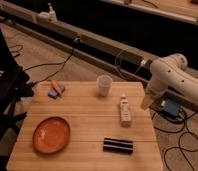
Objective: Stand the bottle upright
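The bottle (pixel 125 112) is small, slim and off-white with a narrower pale cap. It is on the right part of the wooden table (pixel 87 120), with its cap toward the far edge. I cannot tell whether it stands or lies flat. My gripper (pixel 145 105) is at the end of the white arm (pixel 167 75), by the table's right edge. It is a short way right of the bottle, apart from it and holding nothing.
A translucent cup (pixel 104 85) stands at the back of the table. A flat black bar (pixel 117 145) lies near the front right. An orange plate (pixel 51 134) is at the front left, and a blue and orange item (pixel 56 89) at the back left. Cables and a blue box (pixel 171 108) lie on the floor to the right.
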`<state>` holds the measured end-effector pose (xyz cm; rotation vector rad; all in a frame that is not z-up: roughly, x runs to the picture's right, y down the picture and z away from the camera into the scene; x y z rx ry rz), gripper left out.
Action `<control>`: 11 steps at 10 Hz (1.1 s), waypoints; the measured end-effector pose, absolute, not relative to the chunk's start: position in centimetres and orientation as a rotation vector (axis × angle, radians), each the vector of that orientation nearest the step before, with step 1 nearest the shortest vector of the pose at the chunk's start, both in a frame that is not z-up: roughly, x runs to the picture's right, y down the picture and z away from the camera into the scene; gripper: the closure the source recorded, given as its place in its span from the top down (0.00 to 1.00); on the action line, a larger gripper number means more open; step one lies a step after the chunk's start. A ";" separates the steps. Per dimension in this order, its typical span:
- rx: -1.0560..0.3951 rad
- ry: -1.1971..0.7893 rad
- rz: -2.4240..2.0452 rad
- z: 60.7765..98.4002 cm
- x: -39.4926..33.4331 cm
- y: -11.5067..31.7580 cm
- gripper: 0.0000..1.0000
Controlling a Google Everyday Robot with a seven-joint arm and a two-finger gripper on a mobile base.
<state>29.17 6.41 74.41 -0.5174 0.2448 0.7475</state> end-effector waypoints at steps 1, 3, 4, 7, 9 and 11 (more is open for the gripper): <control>-0.517 0.245 0.747 74.4 29.2 6.4 0.74; -0.517 0.245 0.747 74.4 29.2 6.4 0.74; -0.517 0.245 0.747 74.4 29.2 6.4 0.74; -0.519 0.242 0.751 74.5 29.1 6.4 0.74; -0.521 0.229 0.804 74.7 28.9 5.8 0.74; -0.527 0.215 0.953 75.8 28.4 4.1 0.74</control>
